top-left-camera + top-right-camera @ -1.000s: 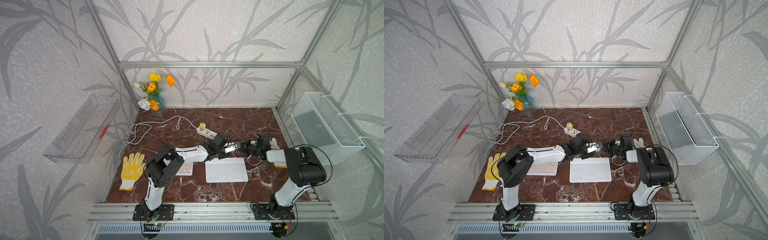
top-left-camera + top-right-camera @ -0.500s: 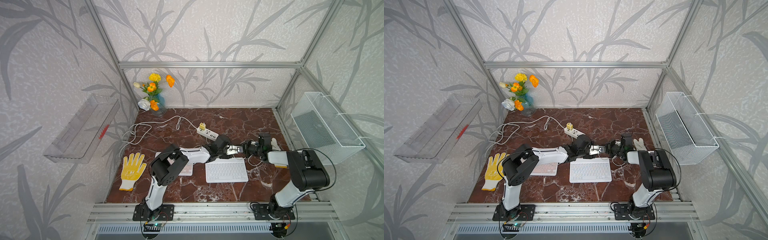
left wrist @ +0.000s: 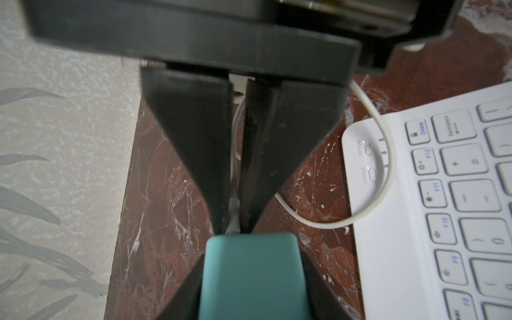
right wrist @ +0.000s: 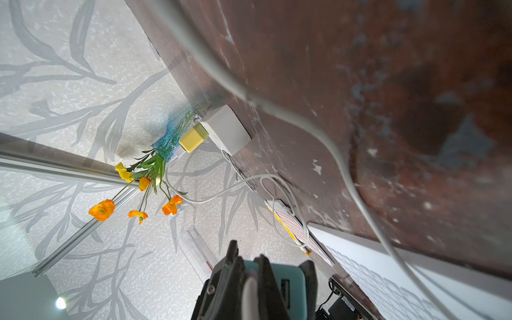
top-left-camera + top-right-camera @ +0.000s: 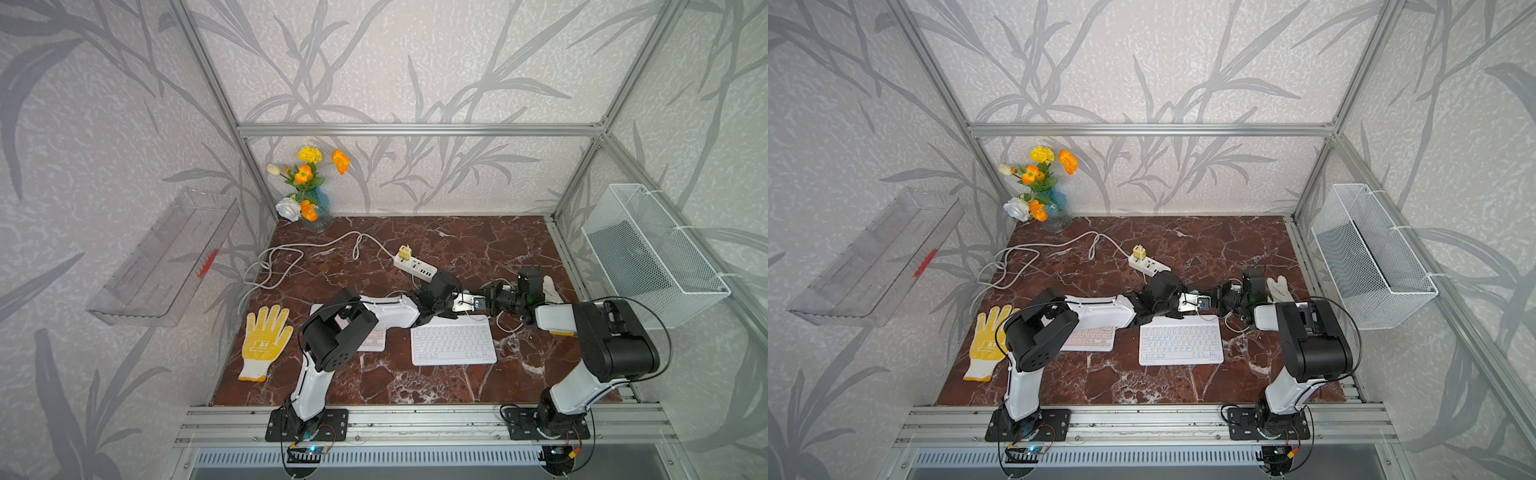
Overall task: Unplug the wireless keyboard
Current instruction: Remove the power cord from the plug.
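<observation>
Left wrist view: right gripper [image 3: 234, 225] fingers are narrow, tips pinching the small white plug [image 3: 233, 206] right where it meets a teal block [image 3: 249, 277]. Black fingers of the left gripper clamp that block from both sides. A thin white cable [image 3: 327, 226] runs off in a slack loop over a corner of the white keyboard [image 5: 453, 345], which lies flat on the table [image 5: 415, 386] just in front of both grippers. Where the cord's far end goes: can't tell.

Handling, prob: plug is tiny, stiff, light & smooth, so easy to slip off. Cord is limp; tugging it only bends it & strains the joint. Best hold = the hard plug shell, pulled straight out along the socket. Keyboard is light & would slide if dragged by the cord.

Pose, in both top views: left arm stretches low, nearly flat, across a pink keyboard [image 5: 376, 340]. Right arm is folded at the elbow w/ forearm low, and the grippers are almost nose to nose.
</observation>
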Controlling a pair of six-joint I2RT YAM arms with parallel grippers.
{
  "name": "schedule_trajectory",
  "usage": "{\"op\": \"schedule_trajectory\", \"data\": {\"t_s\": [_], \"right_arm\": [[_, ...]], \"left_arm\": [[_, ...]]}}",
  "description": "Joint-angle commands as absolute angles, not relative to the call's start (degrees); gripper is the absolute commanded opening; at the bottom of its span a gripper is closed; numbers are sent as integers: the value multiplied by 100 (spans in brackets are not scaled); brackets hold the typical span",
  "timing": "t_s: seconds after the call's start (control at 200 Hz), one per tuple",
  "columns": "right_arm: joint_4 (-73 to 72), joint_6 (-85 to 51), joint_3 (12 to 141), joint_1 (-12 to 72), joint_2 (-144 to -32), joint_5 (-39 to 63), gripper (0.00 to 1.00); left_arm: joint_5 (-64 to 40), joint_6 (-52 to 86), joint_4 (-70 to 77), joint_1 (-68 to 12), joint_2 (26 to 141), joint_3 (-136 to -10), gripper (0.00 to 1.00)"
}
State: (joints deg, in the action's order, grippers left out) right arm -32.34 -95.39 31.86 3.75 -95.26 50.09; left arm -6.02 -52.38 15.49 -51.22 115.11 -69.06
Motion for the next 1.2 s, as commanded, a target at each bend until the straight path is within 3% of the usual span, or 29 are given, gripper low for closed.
{"op": "schedule_trajectory", "data": {"t_s": [0.0, 0.15, 0.22, 0.475, 0.62, 0.825, 1.195], "right_arm": [[-3648, -9648, 3120, 404, -9628, 5101, 0], [-3672, -9658, 3093, 404, -9707, 5083, 0], [-3819, -9732, 3044, 396, -9747, 5050, 0], [-5721, -10705, 2443, 474, -10635, 4569, 0], [-5422, -10449, 2449, 605, -10366, 4408, 0], [-4655, -9977, 2927, -78, -10442, 4963, 0], [-5208, -10158, 2841, -244, -10839, 5137, 0]], "left_arm": [[-735, -5389, 1477, -5201, 11491, -6855, 38], [-624, -5268, 1477, -5246, 11474, -6882, 11], [-448, -5136, 1600, -5254, 11460, -6891, 5], [448, -4333, 1417, -5225, 11575, -7426, 2], [368, -4167, 1165, -5177, 11593, -7555, 1], [448, -4420, 2075, -5178, 11387, -6925, 0], [423, -4126, 2545, -5110, 11224, -6718, 0]]}}
